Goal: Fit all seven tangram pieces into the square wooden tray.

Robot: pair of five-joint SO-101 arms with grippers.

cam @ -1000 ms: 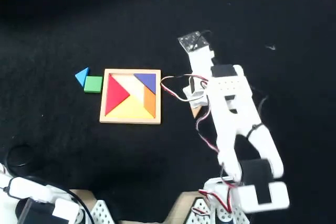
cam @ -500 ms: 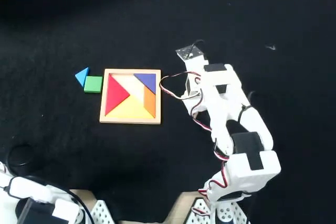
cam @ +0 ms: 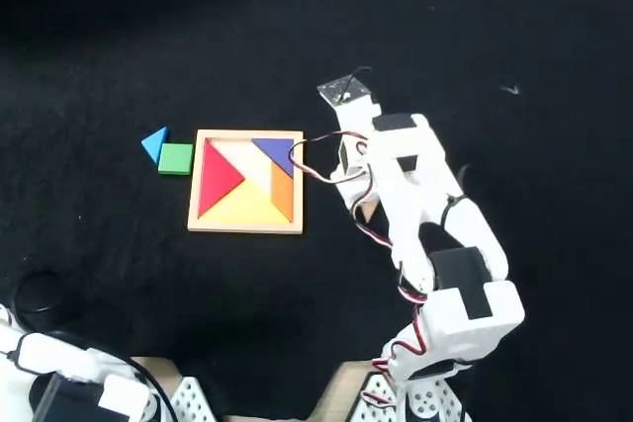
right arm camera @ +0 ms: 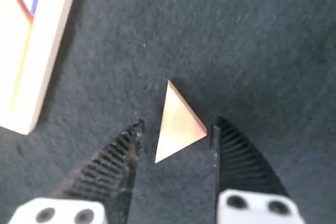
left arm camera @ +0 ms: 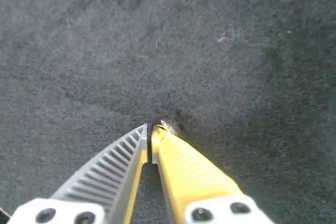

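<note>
**High view: right arm dips over the loose triangle**

A second ago the right arm (cam: 415, 205) was already bent. Now it has dipped lower and swung its far end closer to the wooden tray (cam: 245, 229). Nothing else on the black cloth (cam: 148, 56) has budged.

The tan triangle (cam: 368, 211) is nearly swallowed by that arm from above, with just a sliver peeking out right of the tray. In the right wrist view it lies flat on the cloth, and the right gripper (right arm camera: 177, 126) straddles it with its jaws about half open, touching neither edge. The tray's corner is cut off at that picture's edge.

In the tray are a red triangle (cam: 220, 177), a yellow triangle (cam: 252, 207), a blue piece (cam: 277, 153) and an orange piece (cam: 284, 193), with pale floor showing bare along the far side. Outside it, just left, the green square (cam: 176, 158) sits touching the small blue triangle (cam: 154, 143).

The left gripper (left arm camera: 151, 128) is closed tip to tip on nothing, low over the cloth.
</note>
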